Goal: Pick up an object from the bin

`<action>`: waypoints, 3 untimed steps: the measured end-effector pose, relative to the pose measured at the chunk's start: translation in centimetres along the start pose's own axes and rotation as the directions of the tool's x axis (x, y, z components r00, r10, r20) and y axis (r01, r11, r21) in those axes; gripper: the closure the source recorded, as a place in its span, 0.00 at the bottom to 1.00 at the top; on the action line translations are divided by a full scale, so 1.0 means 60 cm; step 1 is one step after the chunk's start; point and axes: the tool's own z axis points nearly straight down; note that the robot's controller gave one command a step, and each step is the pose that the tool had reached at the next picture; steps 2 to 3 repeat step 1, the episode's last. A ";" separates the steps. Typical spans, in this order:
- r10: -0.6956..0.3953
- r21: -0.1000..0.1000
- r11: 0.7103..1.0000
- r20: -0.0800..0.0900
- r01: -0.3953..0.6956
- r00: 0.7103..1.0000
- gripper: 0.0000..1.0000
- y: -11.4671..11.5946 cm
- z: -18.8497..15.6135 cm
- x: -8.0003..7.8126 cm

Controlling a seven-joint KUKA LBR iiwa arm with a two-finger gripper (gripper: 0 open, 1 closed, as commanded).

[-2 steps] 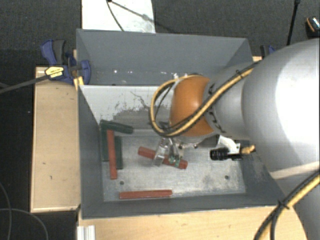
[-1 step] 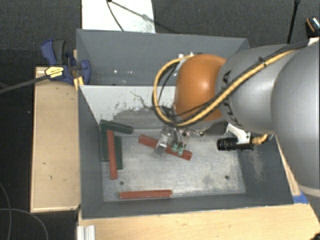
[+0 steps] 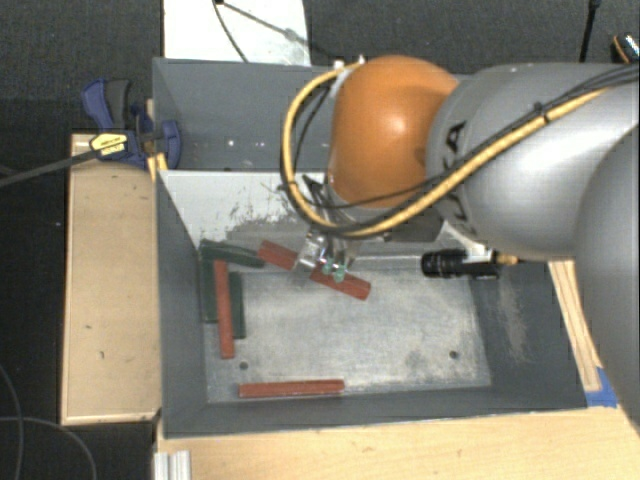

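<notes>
Red-brown flat stick (image 3: pixel 352 287), diagonal on scuffed grey bin floor (image 3: pixel 420 328), under claw (image 3: pixel 331 266); grip cannot tell

Grey bin (image 3: pixel 420 333), brick-red sticks (image 3: pixel 291 389), dark green bars (image 3: pixel 209 290), orange wrist cover (image 3: pixel 390 128), yellow cable (image 3: pixel 289 140), silver arm (image 3: pixel 560 188)

The arm (image 3: pixel 520 138) reaches in from the right, its claw (image 3: pixel 328 264) pointing downward.

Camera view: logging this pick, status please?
Pincer at middle of red-brown stick, mid bin. Grip not confirmed. Other sticks lie apart, left and front.
</notes>
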 end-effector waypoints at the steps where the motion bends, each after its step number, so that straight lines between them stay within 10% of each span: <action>1: -0.304 0.003 0.953 -0.001 0.304 0.953 1.00 0.028 -0.092 -0.064; 3: -0.304 0.003 0.953 -0.001 0.304 0.953 1.00 0.028 -0.092 -0.064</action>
